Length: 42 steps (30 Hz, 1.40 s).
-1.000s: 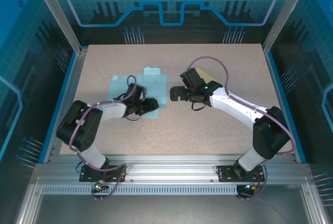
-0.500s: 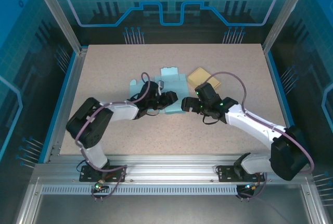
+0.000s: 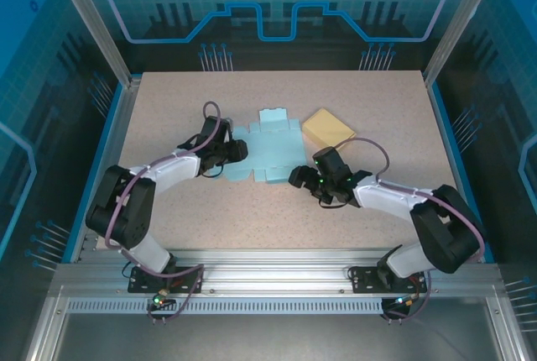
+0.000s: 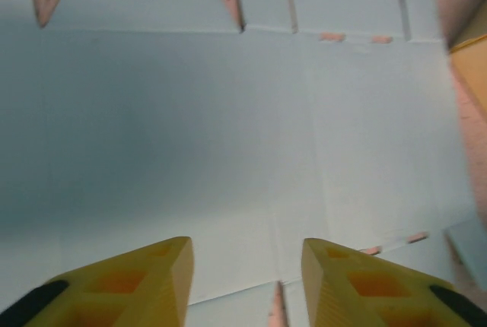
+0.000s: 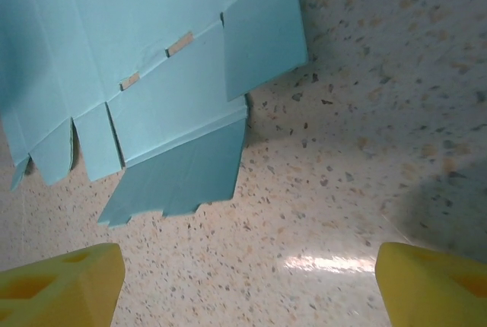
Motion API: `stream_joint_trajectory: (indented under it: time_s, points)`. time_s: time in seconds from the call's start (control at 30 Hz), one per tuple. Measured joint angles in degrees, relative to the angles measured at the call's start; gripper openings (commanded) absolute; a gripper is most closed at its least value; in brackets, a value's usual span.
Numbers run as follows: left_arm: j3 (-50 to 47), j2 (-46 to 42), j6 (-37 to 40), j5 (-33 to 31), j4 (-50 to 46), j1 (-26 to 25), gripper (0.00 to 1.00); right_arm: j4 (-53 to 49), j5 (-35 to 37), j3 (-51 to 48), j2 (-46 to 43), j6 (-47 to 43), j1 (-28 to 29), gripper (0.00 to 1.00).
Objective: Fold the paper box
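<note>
Overhead view of a speckled table (image 3: 369,210) with two robot arms reaching in from its 6 o'clock edge. The paper box (image 3: 268,144) is a flat, pale blue cut-out with slots and tabs. It lies unfolded near the middle of the table, a little toward 12 o'clock. A tan card (image 3: 329,128) sits just beside it at its 2 o'clock.

I have the left gripper (image 3: 242,153) at the sheet's 9 o'clock edge. In its wrist view the yellow fingers (image 4: 163,274) stand apart above the blue panel, with nothing pinched between them. The tips do not touch the paper.

The right gripper (image 3: 295,178) waits at the sheet's 5 o'clock corner. Its jaws are spread wide over bare table, just short of the paper. Ahead of it, at 11 o'clock in that wrist view, one corner flap (image 5: 183,179) is darker than the rest and seems to tilt down from the sheet, throwing a shadow.

I judge that folding has barely begun. No wall is standing, and I am lining both arms up for the first crease.

For the next move, the left fingers should press down and pin the main panel so it cannot slide. The right jaws should then ease low toward 11 o'clock, catch the flap's free edge and turn it up along its score line. The paper is thin and light, so a fast push would more likely shove it across the table than bend it.
</note>
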Motion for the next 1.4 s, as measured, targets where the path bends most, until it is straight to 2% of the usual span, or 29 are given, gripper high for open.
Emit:
stream_joint_trajectory:
  time_s: [0.17,0.23,0.33,0.6,0.73,0.87,0.97,1.03,1.17,1.23,1.4]
  points:
    - [-2.3,2.4,0.8,0.8,-0.2,-0.1,0.33,4.2,-1.7,0.2,4.8,3.0,-0.2,0.80]
    - [-4.2,2.4,0.5,1.4,-0.3,-0.1,0.33,4.2,-2.4,0.7,5.5,3.8,-0.7,0.74]
    - [-6.6,2.2,-0.6,2.3,0.4,-0.1,0.33,3.2,-3.2,2.1,7.4,5.1,-1.2,0.67]
    - [-11.4,-0.6,-4.9,4.5,5.4,-2.6,0.32,-3.0,-3.9,6.6,10.6,6.0,-1.6,0.60]
    - [-11.8,-0.6,-7.0,4.9,6.5,-6.4,0.32,-5.6,-3.9,8.3,11.8,5.1,-1.7,0.47]
    - [-12.8,-1.8,-8.8,5.3,6.7,-8.1,0.35,-6.9,-4.1,9.3,12.8,3.2,-2.0,0.24]
    - [-12.9,-4.4,-9.2,5.2,4.7,-8.0,0.40,0.2,-6.8,11.0,15.7,0.6,-1.6,0.09]
    - [-12.7,-7.5,-8.4,5.2,2.6,-7.9,0.47,3.6,-8.1,12.9,16.7,-1.5,-1.2,0.01]
    - [-8.2,-14.4,-2.9,5.0,-3.9,-5.0,0.61,2.9,-8.8,14.5,14.6,-10.5,-0.8,0.00]
    - [-4.8,-17.3,0.5,4.2,-6.6,-2.1,0.64,0.6,-8.2,14.6,12.6,-15.1,-0.8,0.00]
    - [-0.5,-24.5,11.0,4.0,-7.6,9.0,0.70,-6.4,-5.6,16.3,5.5,-27.5,-0.8,0.00]
